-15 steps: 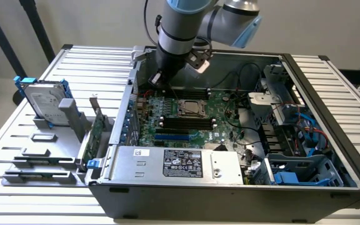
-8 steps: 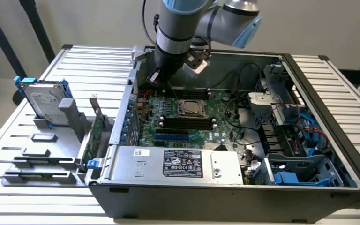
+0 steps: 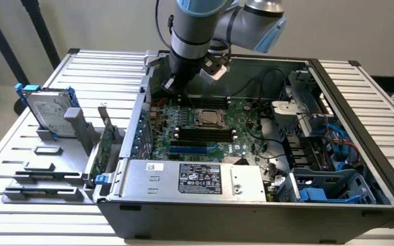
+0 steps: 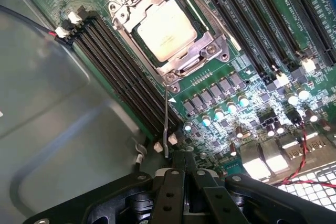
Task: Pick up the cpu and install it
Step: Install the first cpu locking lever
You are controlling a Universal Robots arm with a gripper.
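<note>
Cpu (image 4: 167, 29) seated in its socket (image 4: 209, 44) on the motherboard (image 4: 252, 80).
End effector (image 4: 182, 163) closed, just at the end of the thin socket lever (image 4: 166, 124).

— What colour is the cpu (image 4: 167, 29)?
— Dull pale silver, in a shiny metal frame (image 4: 210, 43). The motherboard (image 4: 247, 61) is green, striped with black memory slots (image 4: 118, 74), and its capacitors (image 4: 219, 114) have teal tops.
— The gripper (image 4: 177, 163)?
— Black. The arm (image 3: 197, 31) is grey with light blue caps.
— And the rest?
— A twisted red and black wire (image 4: 303, 150). Dark grey case (image 3: 252, 218), silver box (image 3: 149, 179) with a black label (image 3: 199, 178). The hard drive (image 3: 46, 110) is silver with blue brackets, and the bench (image 3: 19, 154) is ribbed pale grey.
</note>
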